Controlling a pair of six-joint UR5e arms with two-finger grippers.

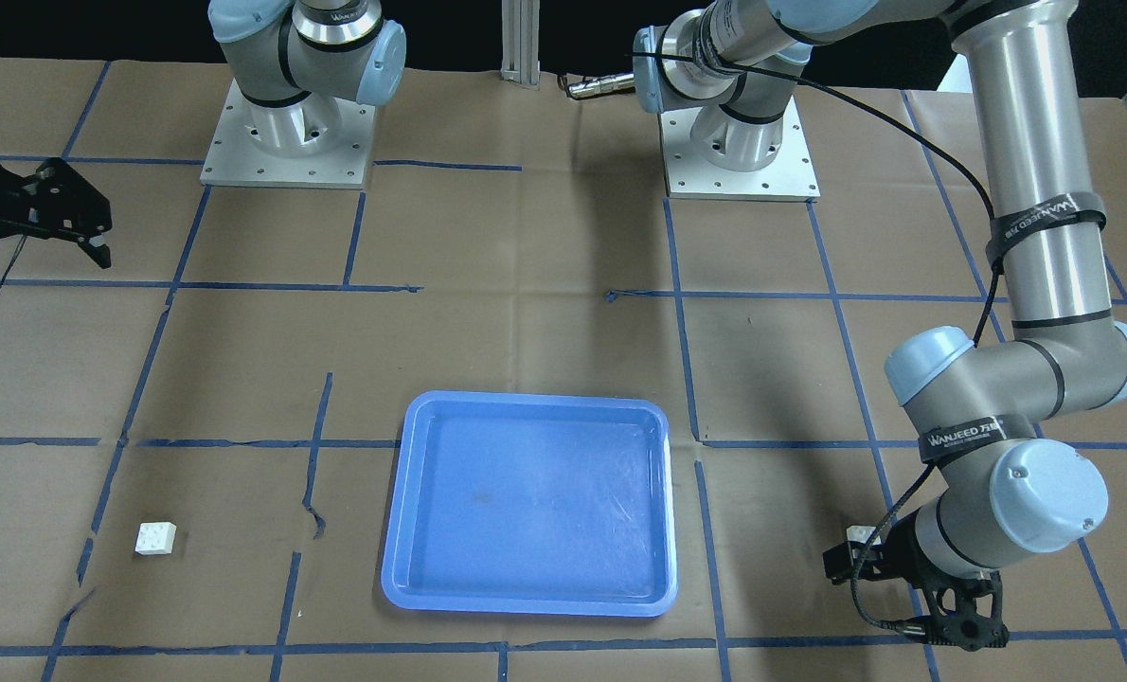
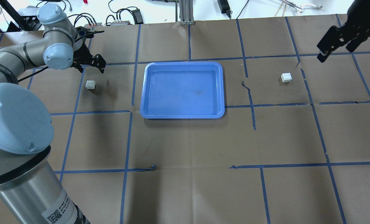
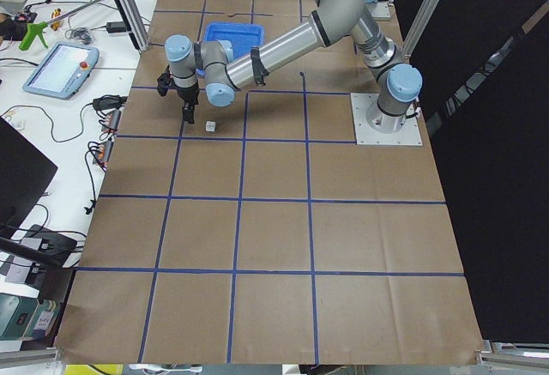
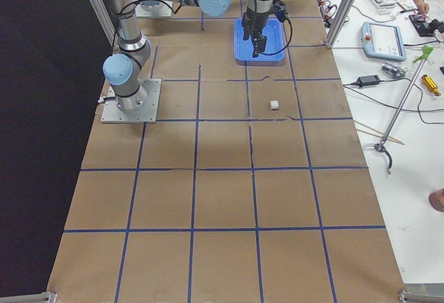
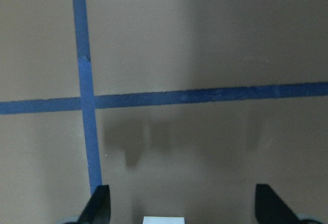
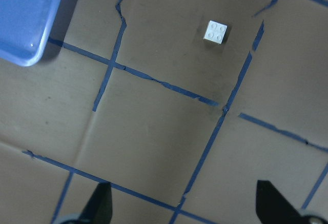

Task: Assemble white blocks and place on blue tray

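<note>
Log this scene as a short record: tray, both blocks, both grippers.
blue tray: middle of table, no block on it
left white block: on table left of tray
right white block: on table right of tray, studs up
left gripper: open, close by left white block, empty
right gripper: open, well off from right white block, empty
assembly: not started

Brown paper table (image 2: 188,140), blue tape grid (image 5: 205,96), side bench (image 4: 416,143)
</note>
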